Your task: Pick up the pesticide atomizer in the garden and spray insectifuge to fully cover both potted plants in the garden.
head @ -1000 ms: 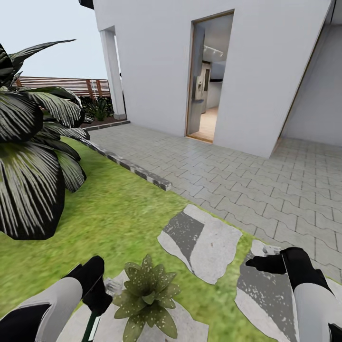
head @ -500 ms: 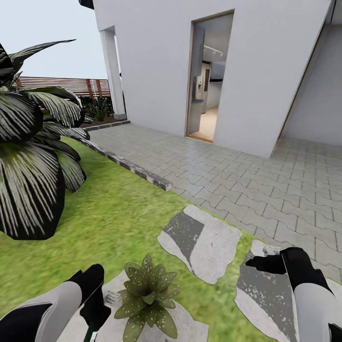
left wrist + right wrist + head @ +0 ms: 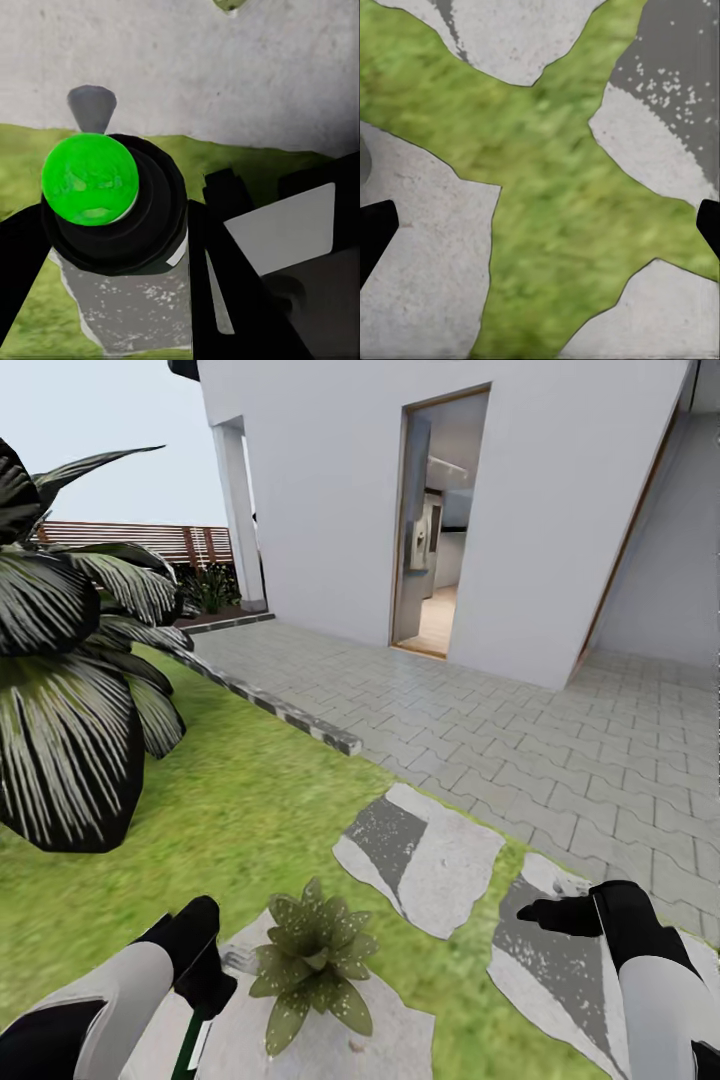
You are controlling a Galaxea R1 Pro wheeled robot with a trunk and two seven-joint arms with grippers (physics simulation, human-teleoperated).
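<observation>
The left gripper (image 3: 112, 247) is clamping a dark-green-bodied pesticide atomizer with a black collar and bright green cap (image 3: 90, 178), holding it just beside a low rosette of speckled green leaves (image 3: 312, 963) sitting on a grey stone paving slab (image 3: 395, 1040). The right gripper (image 3: 540, 225) is hanging spread wide over grass and slabs.

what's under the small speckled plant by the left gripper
A pale grey paving slab, set in grass; the potted plant sits on it. Its leaves cover its base, so no pot shows.
</observation>
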